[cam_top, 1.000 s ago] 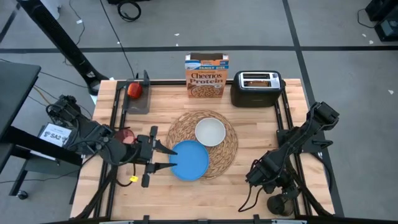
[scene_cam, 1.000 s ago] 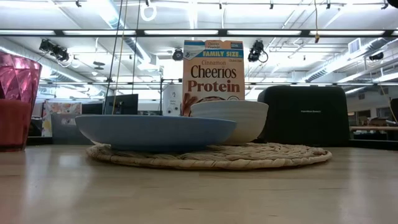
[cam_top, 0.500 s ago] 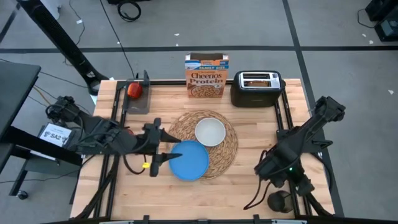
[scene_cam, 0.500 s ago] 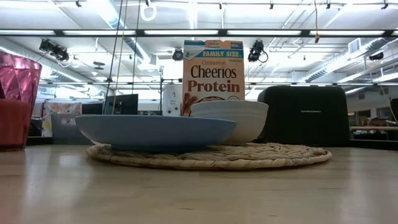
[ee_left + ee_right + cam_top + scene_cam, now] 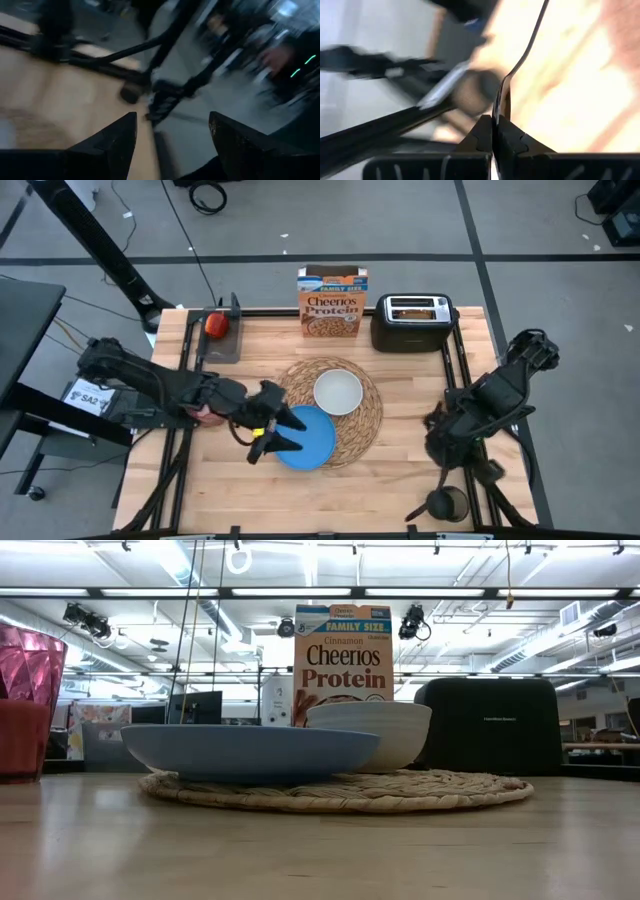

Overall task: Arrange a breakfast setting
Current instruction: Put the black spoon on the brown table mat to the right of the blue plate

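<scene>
The blue plate and the white bowl rest on the round straw placemat; they also show in the low view, plate and bowl. My left gripper is open above the plate's left rim, its fingers wide apart in the left wrist view. My right gripper is near the table's right edge, shut on the dark spoon. The pink cup stands left of the mat. The red apple lies on a dark tray. The toast sits in the toaster. My right gripper pinches the spoon's wider end between its two fingers. The thin curved shaft runs on from the fingertips, along the fingers' line. The spoon is seen edge-on and clear of the table.
The orange Cheerios box and the black toaster stand at the far edge. A dark round holder stands at the near right corner. Dark rails run along the table's left and right edges.
My left gripper has gone toward the table's right, from beside the plate to above its left rim, and has turned a little; it stays open. My right gripper has moved toward the far edge, away from the dark holder.
</scene>
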You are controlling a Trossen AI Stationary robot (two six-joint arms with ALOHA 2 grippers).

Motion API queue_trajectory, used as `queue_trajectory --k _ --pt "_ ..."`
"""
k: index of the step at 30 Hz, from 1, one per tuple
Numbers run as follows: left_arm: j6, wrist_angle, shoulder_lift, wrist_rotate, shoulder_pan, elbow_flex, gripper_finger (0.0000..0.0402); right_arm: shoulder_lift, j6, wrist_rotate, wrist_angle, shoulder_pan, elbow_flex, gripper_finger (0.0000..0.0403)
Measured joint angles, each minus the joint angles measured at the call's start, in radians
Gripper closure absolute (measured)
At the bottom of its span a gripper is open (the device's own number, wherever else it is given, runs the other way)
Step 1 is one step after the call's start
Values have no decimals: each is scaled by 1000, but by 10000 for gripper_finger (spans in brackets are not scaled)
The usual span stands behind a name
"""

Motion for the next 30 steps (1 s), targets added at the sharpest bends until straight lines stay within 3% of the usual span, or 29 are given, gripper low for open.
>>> queue_trajectory --k 5,11,14,18,22,30 --pt "-225 287 3 34 67 -173 147 75 -247 254 10 -31 27 393" --pt "-484 397 8 76 104 -264 145 117 -758 821 34 -30 36 394" --pt "-563 391 25 82 122 -268 145 119 -1055 1006 128 -46 36 394" --pt "-561 505 62 98 172 -243 145 113 -1226 1081 254 -71 37 394" --pt "-555 547 114 144 256 -191 146 116 -1336 1080 343 -91 37 394" --pt "-562 563 243 327 329 -61 159 122 -1478 1100 528 -93 37 393"
